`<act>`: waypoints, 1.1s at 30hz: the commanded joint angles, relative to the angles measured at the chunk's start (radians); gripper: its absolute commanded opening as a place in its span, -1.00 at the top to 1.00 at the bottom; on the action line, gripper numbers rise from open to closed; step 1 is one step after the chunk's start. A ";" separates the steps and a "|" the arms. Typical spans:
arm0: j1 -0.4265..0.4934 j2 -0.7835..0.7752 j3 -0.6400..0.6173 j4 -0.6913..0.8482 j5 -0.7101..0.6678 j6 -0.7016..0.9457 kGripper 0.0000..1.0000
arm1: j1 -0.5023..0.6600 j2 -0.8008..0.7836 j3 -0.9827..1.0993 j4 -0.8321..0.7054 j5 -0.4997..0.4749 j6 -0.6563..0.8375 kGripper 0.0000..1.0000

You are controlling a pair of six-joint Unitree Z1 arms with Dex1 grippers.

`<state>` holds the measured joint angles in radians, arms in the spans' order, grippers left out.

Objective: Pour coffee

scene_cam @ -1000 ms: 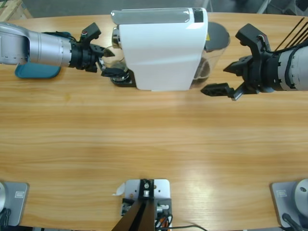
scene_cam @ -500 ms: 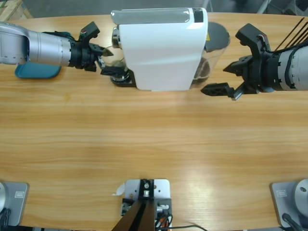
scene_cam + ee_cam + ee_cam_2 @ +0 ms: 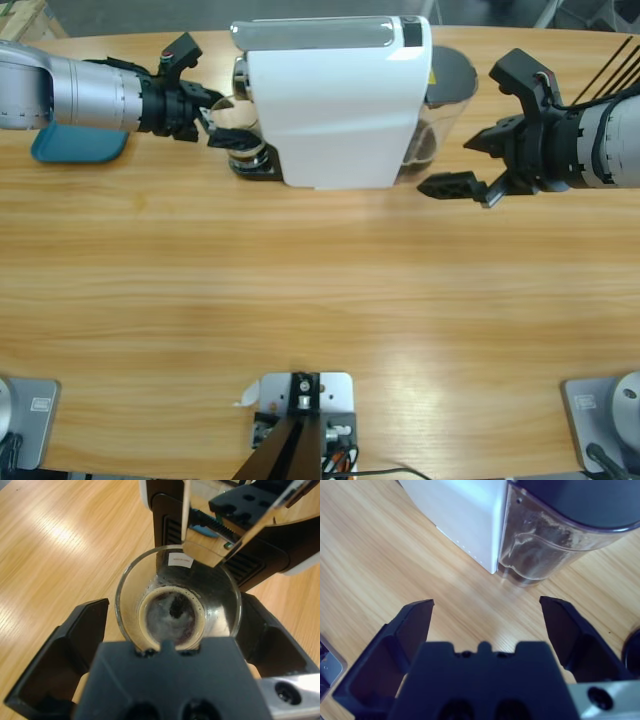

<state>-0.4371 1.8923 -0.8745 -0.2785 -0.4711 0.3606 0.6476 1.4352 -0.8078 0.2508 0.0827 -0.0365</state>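
A clear glass (image 3: 222,597) stands under the chrome spout (image 3: 210,525) of the white coffee machine (image 3: 330,110). A shallow pool of dark coffee (image 3: 172,622) with a tan foam ring lies in its bottom. My left gripper (image 3: 172,607) is open around the glass, one black jaw on each side of it. From above, the left gripper (image 3: 220,118) comes in from the left at the machine's front, with the glass (image 3: 232,110) between its jaws. My right gripper (image 3: 480,128) hangs open and holds nothing, just right of the machine.
The machine's clear water tank (image 3: 555,535) with a dark lid stands just beyond the right gripper (image 3: 487,606). A blue tray (image 3: 75,148) lies at the far left under the left forearm. The black drip base (image 3: 255,165) sits below the glass.
The left gripper has turned at the wrist and shifted slightly back and to the left with the glass between its jaws. The right arm has not moved.
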 commanded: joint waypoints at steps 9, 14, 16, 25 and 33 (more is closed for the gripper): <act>0.017 -0.012 0.019 -0.002 -0.015 -0.002 -0.04 | -0.008 0.040 0.032 -0.022 0.008 0.007 -0.92; 0.018 -0.029 0.027 0.001 0.007 -0.004 0.31 | -0.008 0.043 0.032 -0.027 0.008 0.007 -0.92; 0.018 -0.038 0.033 0.000 0.007 -0.010 0.86 | -0.008 0.045 0.032 -0.028 0.008 0.007 -0.92; 0.018 -0.113 0.050 -0.007 0.014 -0.043 1.00 | -0.007 0.039 0.032 -0.029 0.009 0.009 -0.91; 0.083 -0.204 0.135 -0.007 0.061 -0.057 1.00 | -0.007 0.024 0.030 -0.036 0.007 0.009 -0.78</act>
<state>-0.4154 1.7767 -0.8195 -0.2784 -0.4358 0.3183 0.6476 1.4419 -0.8047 0.2328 0.0827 -0.0365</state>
